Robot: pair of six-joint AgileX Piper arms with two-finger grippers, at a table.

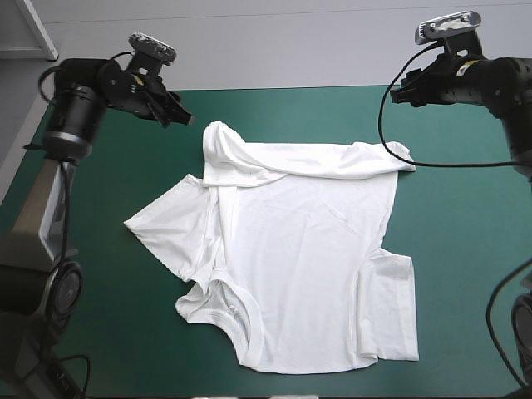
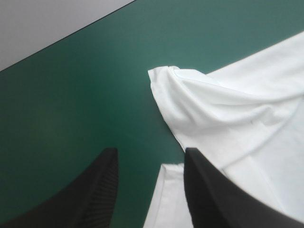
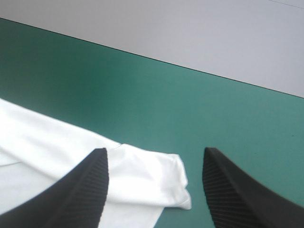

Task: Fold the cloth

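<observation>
High view — T-shirt (image 1: 307,249) flat on the table (image 1: 465,249); left pincer (image 1: 179,112), right pincer (image 1: 399,90) wide, empty.

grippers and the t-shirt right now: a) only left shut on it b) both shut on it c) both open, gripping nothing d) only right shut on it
c: the left gripper and the right gripper each show jaws standing apart, and the T-shirt lies ungripped on the table.
</observation>
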